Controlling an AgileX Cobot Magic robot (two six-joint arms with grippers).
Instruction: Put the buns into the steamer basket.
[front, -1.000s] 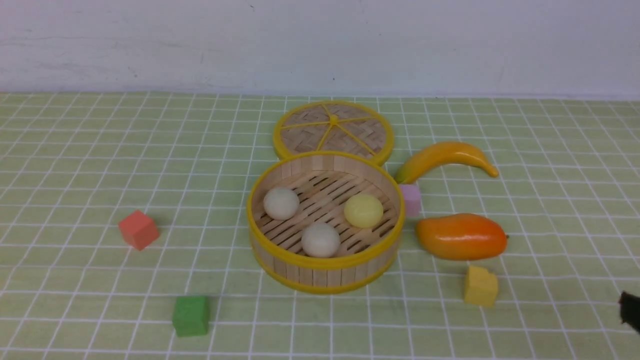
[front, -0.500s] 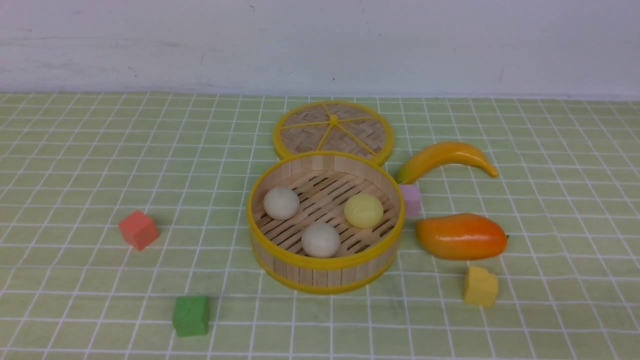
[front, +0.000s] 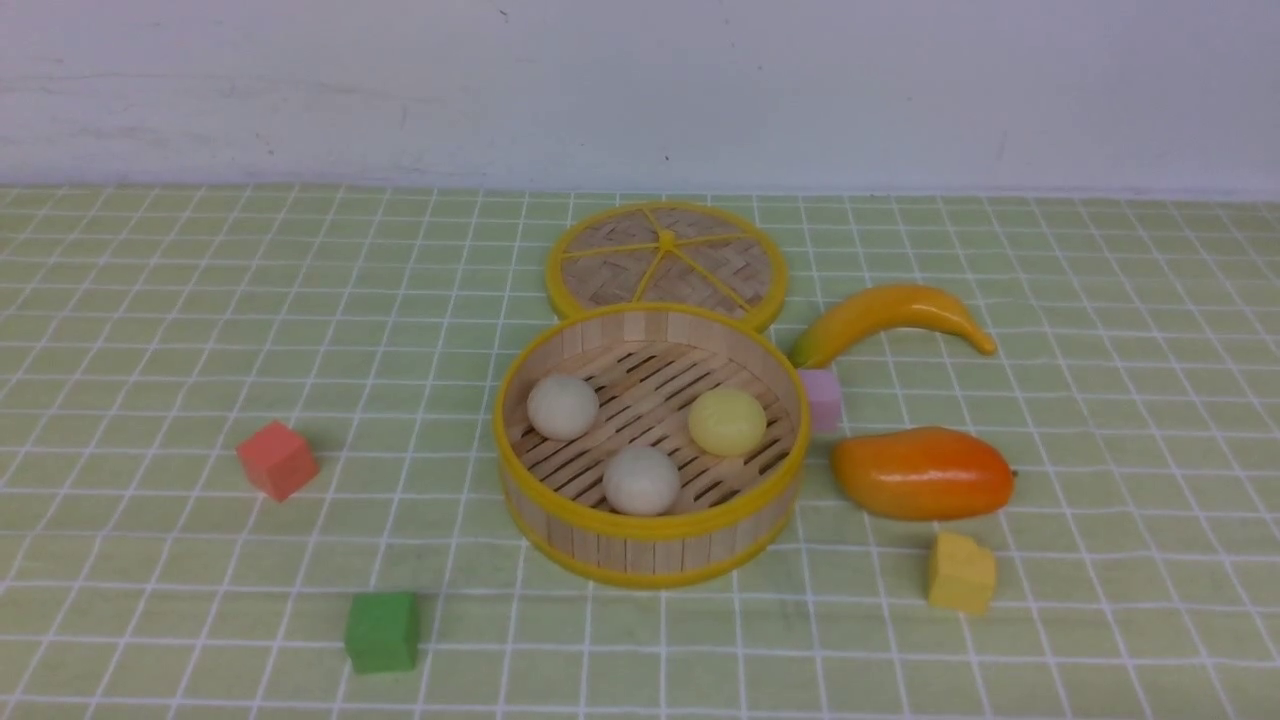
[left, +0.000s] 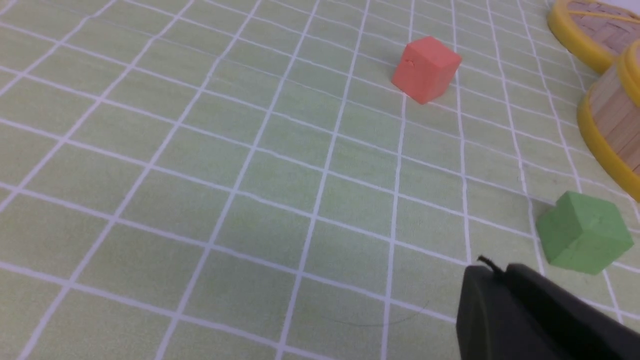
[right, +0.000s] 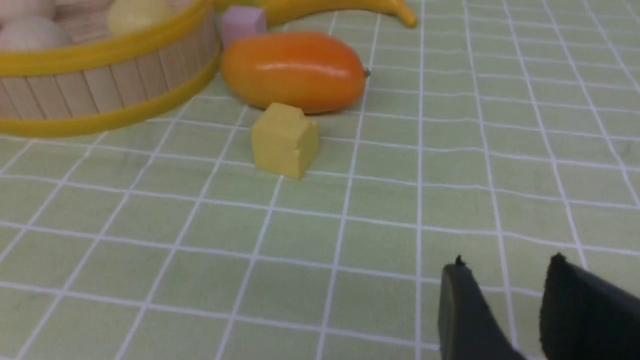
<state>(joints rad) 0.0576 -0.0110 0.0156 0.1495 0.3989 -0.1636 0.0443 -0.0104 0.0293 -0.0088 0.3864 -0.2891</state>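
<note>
All three buns (front: 640, 478) sit inside the steamer basket (front: 650, 545), so my right gripper (right: 505, 280) rests slightly parted and empty; my left gripper is almost closed.

Readable text: none in any view.
Steamer basket (front: 650, 520): plain wood strips and yellow rims, no lettering.
Lid (front: 667, 262): woven pattern with yellow spokes, no marks.
Cubes, e.g. red cube (front: 277, 459): blank faces.
Checked cloth (front: 150, 330): white grid lines only, no numbers or signs.
</note>
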